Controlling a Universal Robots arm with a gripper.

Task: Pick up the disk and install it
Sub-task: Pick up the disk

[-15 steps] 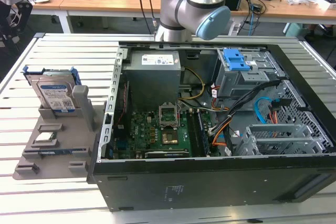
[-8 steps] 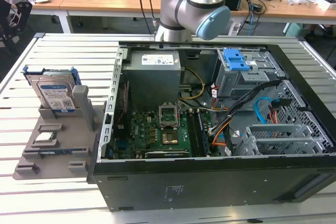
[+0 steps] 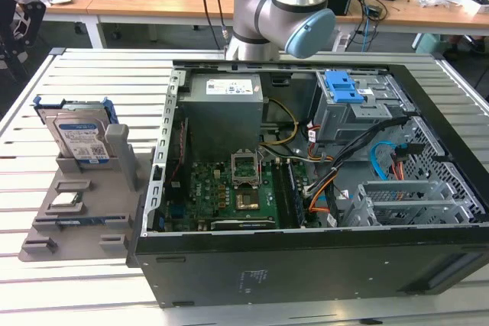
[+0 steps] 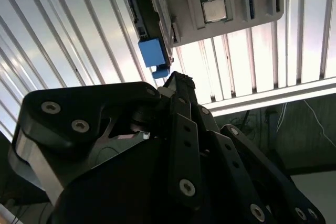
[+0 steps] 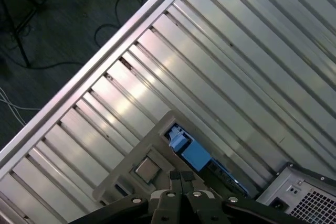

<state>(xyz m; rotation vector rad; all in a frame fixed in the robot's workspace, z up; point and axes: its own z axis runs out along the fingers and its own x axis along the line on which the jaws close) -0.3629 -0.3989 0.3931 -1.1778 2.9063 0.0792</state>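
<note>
- While I had the arm parked over the slatted table (image 3: 61, 288), the disk (image 3: 79, 133) stood upright in its slot in the grey holder (image 3: 76, 238). That's at the exterior view's left, right beside the open computer case (image 3: 306, 269).
- The gripper (image 5: 181, 178) hung above the holder, jaws pinched together on nothing.
- My take: a clean grab needed the jaws spread, squared to the disk's blue frame, then a straight lift with no twisting.
- The disk's label was white and blue, but I couldn't read any print on it.
</note>
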